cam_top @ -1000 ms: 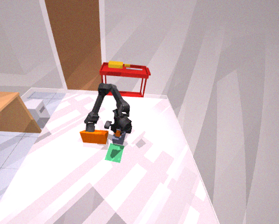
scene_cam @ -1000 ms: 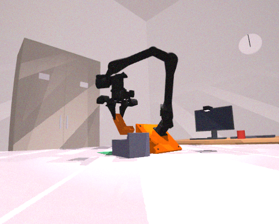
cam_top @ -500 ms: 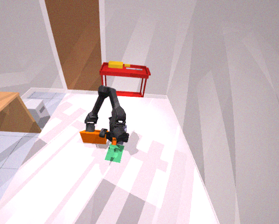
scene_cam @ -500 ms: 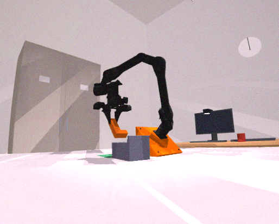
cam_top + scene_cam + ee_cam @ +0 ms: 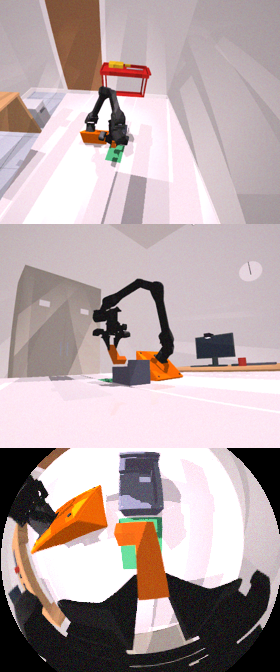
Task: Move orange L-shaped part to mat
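Note:
The orange L-shaped part (image 5: 113, 144) (image 5: 114, 355) (image 5: 152, 565) hangs steeply tilted from my gripper (image 5: 112, 346) (image 5: 154, 598), L-shaped end down. The gripper is shut on the part's upper end. The part is clear of the tray and above the green mat. The grey tray (image 5: 122, 374) (image 5: 140, 490) stands beside the mat with its pocket empty in the wrist view; the arm hides it in the top view. The green mat (image 5: 113, 157) (image 5: 103, 379) (image 5: 129, 559) is partly covered by the hanging part in the wrist view.
The arm's orange wedge-shaped base block (image 5: 93, 138) (image 5: 166, 369) (image 5: 90, 523) stands close to the tray. A red cart (image 5: 125, 73) is at the back in the top view. A desk with a monitor (image 5: 215, 346) is far behind in the exterior view.

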`<act>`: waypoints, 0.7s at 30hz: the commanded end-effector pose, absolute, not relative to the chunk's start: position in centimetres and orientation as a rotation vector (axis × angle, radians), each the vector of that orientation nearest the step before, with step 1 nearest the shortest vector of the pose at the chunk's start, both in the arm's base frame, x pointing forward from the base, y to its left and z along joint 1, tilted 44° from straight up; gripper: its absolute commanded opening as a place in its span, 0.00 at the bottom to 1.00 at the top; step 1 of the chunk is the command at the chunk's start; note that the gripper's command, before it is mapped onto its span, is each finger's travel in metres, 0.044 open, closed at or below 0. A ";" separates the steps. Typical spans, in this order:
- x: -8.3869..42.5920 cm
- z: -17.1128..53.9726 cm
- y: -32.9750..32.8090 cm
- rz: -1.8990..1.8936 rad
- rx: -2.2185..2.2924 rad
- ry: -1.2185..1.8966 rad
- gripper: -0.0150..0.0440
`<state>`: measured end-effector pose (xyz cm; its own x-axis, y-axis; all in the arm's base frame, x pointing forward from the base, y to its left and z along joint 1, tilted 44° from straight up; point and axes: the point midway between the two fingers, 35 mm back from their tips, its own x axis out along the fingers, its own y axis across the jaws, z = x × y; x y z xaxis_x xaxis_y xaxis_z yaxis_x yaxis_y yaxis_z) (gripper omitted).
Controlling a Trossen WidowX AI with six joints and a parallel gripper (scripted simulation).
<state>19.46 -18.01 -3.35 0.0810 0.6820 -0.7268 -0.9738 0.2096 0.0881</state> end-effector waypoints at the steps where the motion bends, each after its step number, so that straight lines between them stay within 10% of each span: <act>1: 19.5 -3.7 -17.6 1.310 -0.481 0.745 0.25; 21: 19.8 -6.0 -15.5 1.310 -0.481 0.745 0.25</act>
<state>19.69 -15.79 -5.75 0.0772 0.6814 -0.7278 -0.9746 0.2055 0.0891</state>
